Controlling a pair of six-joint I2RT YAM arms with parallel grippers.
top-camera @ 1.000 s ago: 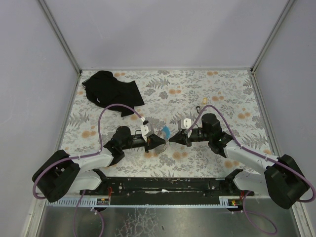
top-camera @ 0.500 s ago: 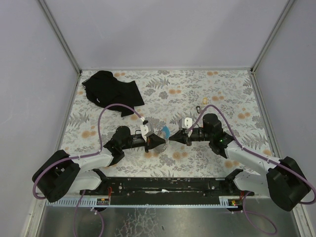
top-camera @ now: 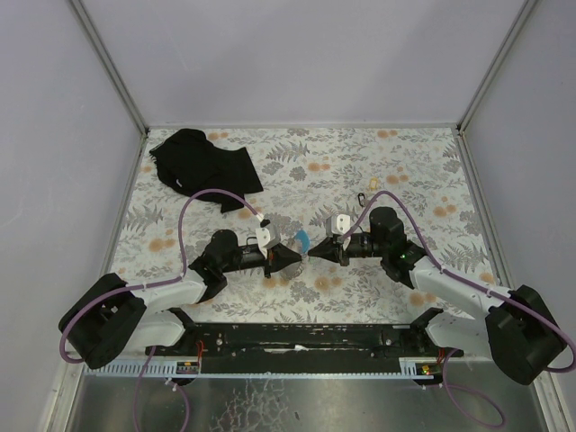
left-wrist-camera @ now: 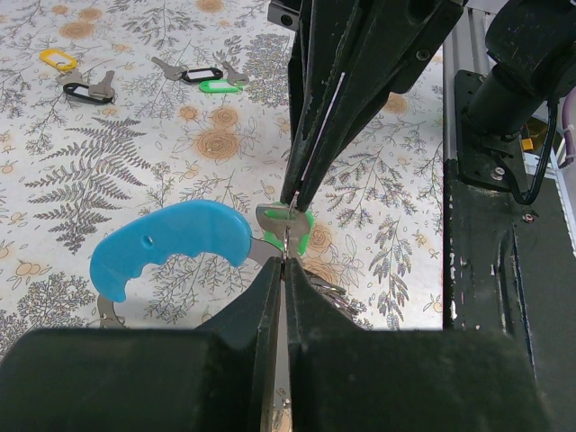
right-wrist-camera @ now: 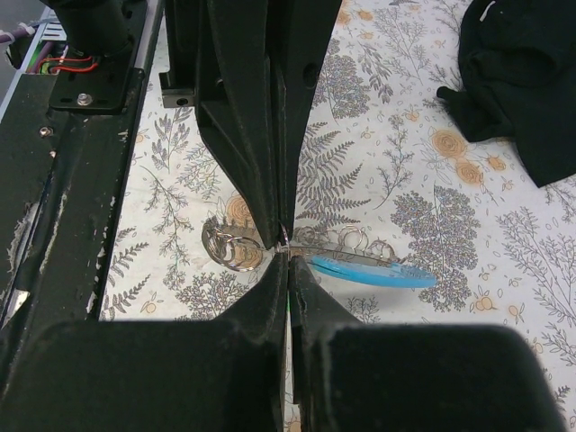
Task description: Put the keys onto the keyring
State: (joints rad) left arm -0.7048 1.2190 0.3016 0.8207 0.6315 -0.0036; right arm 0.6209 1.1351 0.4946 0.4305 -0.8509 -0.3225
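Note:
My left gripper [top-camera: 294, 260] and right gripper [top-camera: 316, 254] meet tip to tip at the table's middle, both shut. The light-blue keyring [left-wrist-camera: 167, 244] hangs beside my left gripper [left-wrist-camera: 284, 266], which pinches its thin grey metal part. My right gripper [right-wrist-camera: 288, 261] is shut on a key with a green tag [left-wrist-camera: 294, 225], held against the keyring's metal part. The keyring also shows in the right wrist view [right-wrist-camera: 376, 270], with small metal rings [right-wrist-camera: 230, 245] beside it. More keys lie far off: green tag [left-wrist-camera: 220, 87], black tags [left-wrist-camera: 200, 76], yellow tag [left-wrist-camera: 57, 59].
A black cloth [top-camera: 203, 166] lies at the back left of the flowered table. Small loose keys [top-camera: 368, 187] lie behind the right arm. Metal frame posts and grey walls close in the table. The black base rail [top-camera: 297, 337] runs along the near edge.
The right gripper has risen slightly. The left arm has hardly moved.

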